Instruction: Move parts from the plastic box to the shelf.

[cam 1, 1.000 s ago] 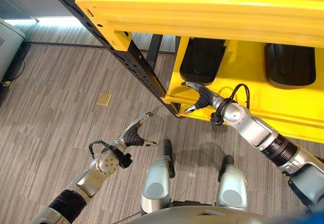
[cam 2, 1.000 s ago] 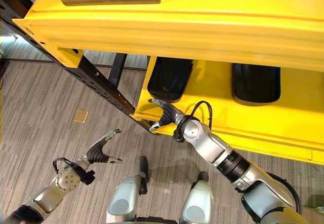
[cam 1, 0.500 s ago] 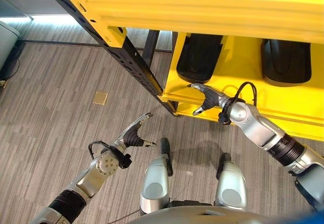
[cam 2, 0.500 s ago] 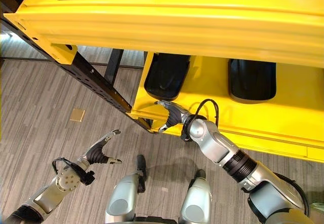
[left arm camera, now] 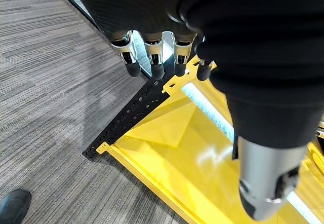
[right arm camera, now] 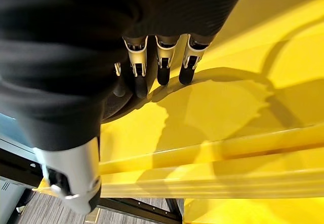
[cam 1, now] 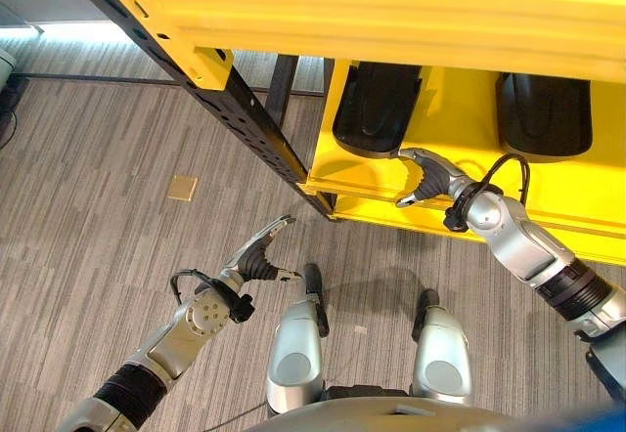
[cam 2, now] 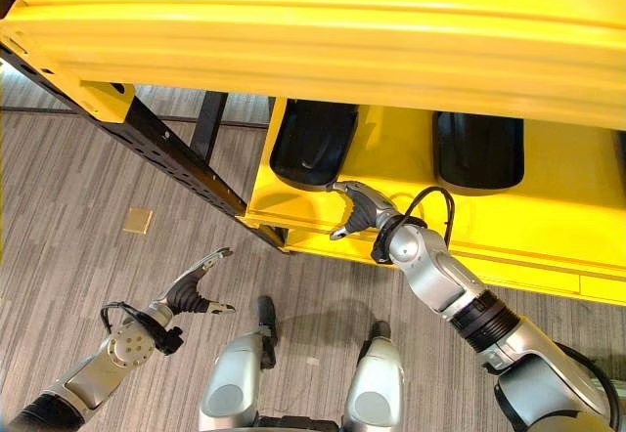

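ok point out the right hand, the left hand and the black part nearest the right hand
right hand [cam 1: 426,176], left eye view, on the dark palm behind the fingers
left hand [cam 1: 256,261], left eye view, on the dark palm
black part [cam 1: 377,109], left eye view, middle of its top surface, on the yellow shelf

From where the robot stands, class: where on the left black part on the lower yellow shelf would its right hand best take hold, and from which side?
A judgement: grip the near rounded end of the left black part, coming from the shelf's open front. That end lies closest to the front lip, just beyond the right hand; the beam above blocks a top approach.
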`<state>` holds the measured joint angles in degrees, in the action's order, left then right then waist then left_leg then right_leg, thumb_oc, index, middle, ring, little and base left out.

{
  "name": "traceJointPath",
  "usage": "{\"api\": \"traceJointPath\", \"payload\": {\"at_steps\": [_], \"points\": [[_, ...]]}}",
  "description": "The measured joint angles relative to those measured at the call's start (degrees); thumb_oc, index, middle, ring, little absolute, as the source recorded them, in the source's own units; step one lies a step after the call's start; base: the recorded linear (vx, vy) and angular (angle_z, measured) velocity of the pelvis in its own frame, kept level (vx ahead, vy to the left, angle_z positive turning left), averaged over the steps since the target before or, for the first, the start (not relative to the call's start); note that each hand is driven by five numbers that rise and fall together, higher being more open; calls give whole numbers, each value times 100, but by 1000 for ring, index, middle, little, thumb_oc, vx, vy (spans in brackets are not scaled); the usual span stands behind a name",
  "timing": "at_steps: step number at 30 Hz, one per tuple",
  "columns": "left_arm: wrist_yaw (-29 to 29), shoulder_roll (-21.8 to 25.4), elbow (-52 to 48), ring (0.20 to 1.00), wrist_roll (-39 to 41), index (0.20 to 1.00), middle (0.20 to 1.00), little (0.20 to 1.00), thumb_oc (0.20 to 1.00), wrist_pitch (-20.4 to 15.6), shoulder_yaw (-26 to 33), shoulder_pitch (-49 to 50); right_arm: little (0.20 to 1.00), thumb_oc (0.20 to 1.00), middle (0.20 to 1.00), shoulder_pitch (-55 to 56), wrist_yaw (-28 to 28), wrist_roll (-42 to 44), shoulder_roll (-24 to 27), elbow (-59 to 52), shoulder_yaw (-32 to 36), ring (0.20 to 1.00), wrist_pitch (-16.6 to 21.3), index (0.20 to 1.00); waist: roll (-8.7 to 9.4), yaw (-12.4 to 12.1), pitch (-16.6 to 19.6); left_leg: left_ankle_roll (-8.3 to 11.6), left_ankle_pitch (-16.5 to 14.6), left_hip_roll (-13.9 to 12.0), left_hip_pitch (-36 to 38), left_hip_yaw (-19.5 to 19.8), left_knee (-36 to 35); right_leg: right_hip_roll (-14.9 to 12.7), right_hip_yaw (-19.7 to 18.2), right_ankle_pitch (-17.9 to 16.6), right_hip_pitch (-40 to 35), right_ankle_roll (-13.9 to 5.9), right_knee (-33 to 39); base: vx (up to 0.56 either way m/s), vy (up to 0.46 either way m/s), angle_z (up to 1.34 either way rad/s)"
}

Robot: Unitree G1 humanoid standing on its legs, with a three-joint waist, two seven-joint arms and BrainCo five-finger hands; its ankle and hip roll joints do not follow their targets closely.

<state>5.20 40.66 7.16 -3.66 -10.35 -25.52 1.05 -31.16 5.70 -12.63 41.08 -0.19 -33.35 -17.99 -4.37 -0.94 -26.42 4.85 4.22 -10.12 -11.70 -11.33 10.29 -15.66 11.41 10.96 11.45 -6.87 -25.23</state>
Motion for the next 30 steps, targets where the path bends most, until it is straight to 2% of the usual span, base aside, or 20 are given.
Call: {"api": "traceJointPath", "payload": {"at_steps": [11,16,21,26,27,30], "points": [[-3,0,0,1000,-1,1000,1000,1000,1000,2,98,-16,1000,1000,1000,9,-235,1,-35,249,152,1000,27,1000,-15,-3,-3,0,0,-1,10,0,9,-2,-2,-4,-13,0,-3,0,0,0],[-2,0,0,1000,-7,1000,1000,1000,1000,2,97,-35,1000,1000,1000,3,-497,63,-69,273,155,1000,35,1000,-117,-4,-37,0,0,3,11,0,10,-7,-1,-3,-10,1,-14,0,0,0],[-3,0,2,1000,-11,1000,1000,1000,1000,1,91,-48,1000,1000,1000,-48,-655,140,-415,525,291,1000,74,1000,-137,-5,-31,0,0,19,60,-1,6,-24,-3,-3,-53,1,-15,6,5,0],[-2,-10,2,1000,-12,1000,1000,1000,1000,6,89,-18,1000,1000,1000,-29,-1010,251,-454,515,344,1000,-83,1000,-215,5,-43,1,6,20,59,-17,-18,-32,-4,-5,-35,-1,-21,-6,4,0],[4,-72,2,1000,-13,1000,1000,1000,1000,6,95,-10,1000,1000,1000,1,-1354,310,-476,515,366,1000,-170,1000,-234,16,-33,1,6,20,59,-31,-31,-32,-7,-6,-27,-2,-9,-34,27,-3],[14,-218,3,1000,-22,1000,1000,1000,1000,-5,89,-14,1000,1000,1000,62,-1758,449,-546,539,526,1000,-238,1000,-234,51,-32,1,6,20,64,-48,-37,-30,-14,-17,-31,-4,21,-16,32,-2]]}}
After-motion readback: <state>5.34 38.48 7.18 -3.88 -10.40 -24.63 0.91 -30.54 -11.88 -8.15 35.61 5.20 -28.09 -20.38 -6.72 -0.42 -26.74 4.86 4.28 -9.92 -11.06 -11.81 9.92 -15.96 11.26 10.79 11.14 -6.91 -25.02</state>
